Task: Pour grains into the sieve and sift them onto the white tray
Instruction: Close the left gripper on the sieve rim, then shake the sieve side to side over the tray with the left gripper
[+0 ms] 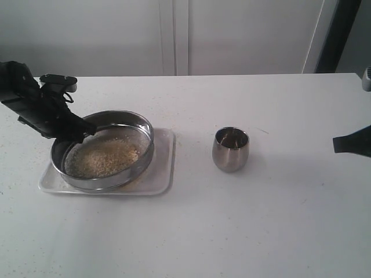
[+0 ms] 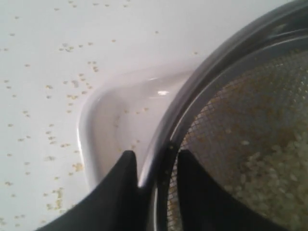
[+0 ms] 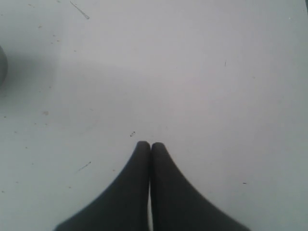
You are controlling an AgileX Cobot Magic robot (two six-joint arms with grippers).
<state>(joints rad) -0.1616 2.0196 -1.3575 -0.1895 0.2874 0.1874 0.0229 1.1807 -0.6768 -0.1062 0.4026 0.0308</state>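
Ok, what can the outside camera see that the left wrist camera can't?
Only the exterior view shows the steel cup, right of the white tray. Only the left wrist view shows, close up, the left tool gripping the sieve rim, one finger inside and one outside, plus stray grains on the table. Both show the sieve, the grains piled in it and the tray.

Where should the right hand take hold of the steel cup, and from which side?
Probably across the upper wall of the steel cup, just under the rim, with the right hand opened and coming in level from the right. The cup stands upright, its belly bulges lower down, and the sieve sits on its other side.
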